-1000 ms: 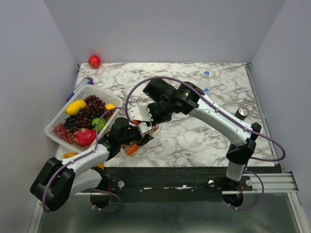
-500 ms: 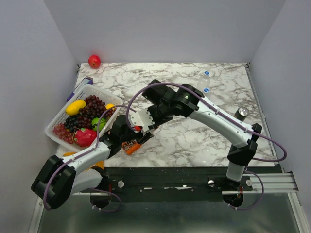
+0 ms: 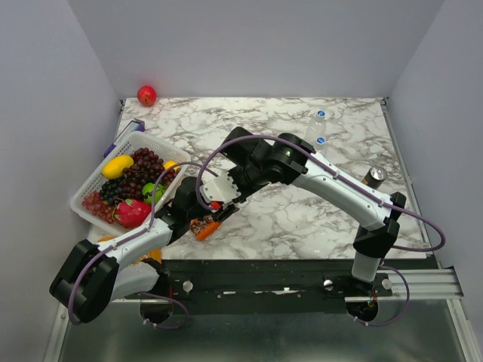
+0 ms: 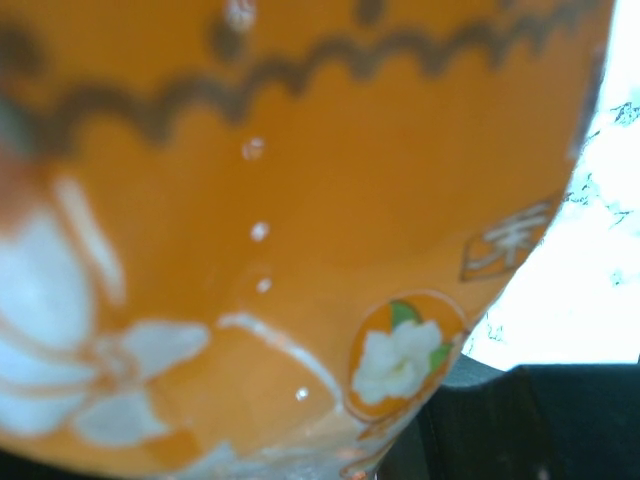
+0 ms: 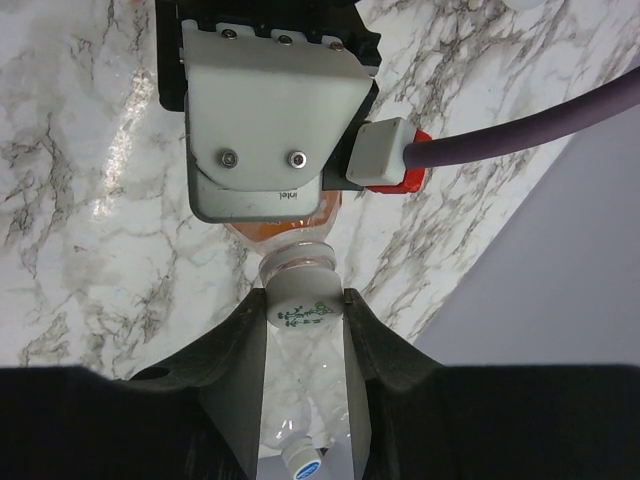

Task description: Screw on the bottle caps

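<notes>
The orange bottle (image 3: 207,227) lies tilted near the table's front edge, and its orange flowered label (image 4: 300,200) fills the left wrist view. My left gripper (image 3: 196,220) is shut on its body; one finger shows at the lower right of its own view. My right gripper (image 5: 304,298) is shut on the whitish cap (image 5: 301,312), which sits on the bottle's neck (image 5: 297,266). It also shows in the top view (image 3: 217,204). Two clear bottles (image 3: 318,128) with blue caps (image 3: 321,115) stand at the back right, and one blue cap (image 5: 308,467) shows between my right fingers.
A white basket (image 3: 84,194) of fruit stands at the left edge. A red apple (image 3: 146,95) lies at the back left corner. A dark can (image 3: 372,176) stands at the right. An orange fruit (image 3: 109,240) lies near the front left. The left wrist camera housing (image 5: 270,130) is close above the cap.
My right gripper has turned a little on the bottle's cap end. The left gripper and orange bottle stay nearly in place.
</notes>
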### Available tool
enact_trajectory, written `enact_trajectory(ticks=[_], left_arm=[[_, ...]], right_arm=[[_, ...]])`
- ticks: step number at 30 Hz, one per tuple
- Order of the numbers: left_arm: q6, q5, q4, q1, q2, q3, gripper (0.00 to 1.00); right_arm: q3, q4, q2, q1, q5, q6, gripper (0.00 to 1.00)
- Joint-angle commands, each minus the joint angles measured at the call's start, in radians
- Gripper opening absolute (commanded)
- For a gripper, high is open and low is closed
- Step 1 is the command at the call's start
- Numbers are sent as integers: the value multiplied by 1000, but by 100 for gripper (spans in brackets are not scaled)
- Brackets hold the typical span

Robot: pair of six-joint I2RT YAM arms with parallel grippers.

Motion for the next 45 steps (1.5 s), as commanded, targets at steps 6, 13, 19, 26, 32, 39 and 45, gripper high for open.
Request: enact_trajectory(ticks=[6,13,19,26,32,39,45], left_arm=[[30,69,115,-11,-22,10,0],[22,94,119,-11,-27,0,0],[17,99,115,-11,-28,0,0],[13,99,116,-11,-25,1,0],[11,103,124,-11,-22,0,0],[-7,112,126,-11,-19,-3,0],[-29,120,135,-9,-12,-9,0]], right_arm=[[7,-150,15,13,38,33,36],[-33,-109,-16,11,55,58,44],[-45,-93,-27,13,55,67,48],[-56,-83,-34,11,56,79,49],[-71,-58,-53,10,75,84,59],[-50,-29,-79,-21,-13,115,74],[41,-40,-83,-90,-184,173,95]])
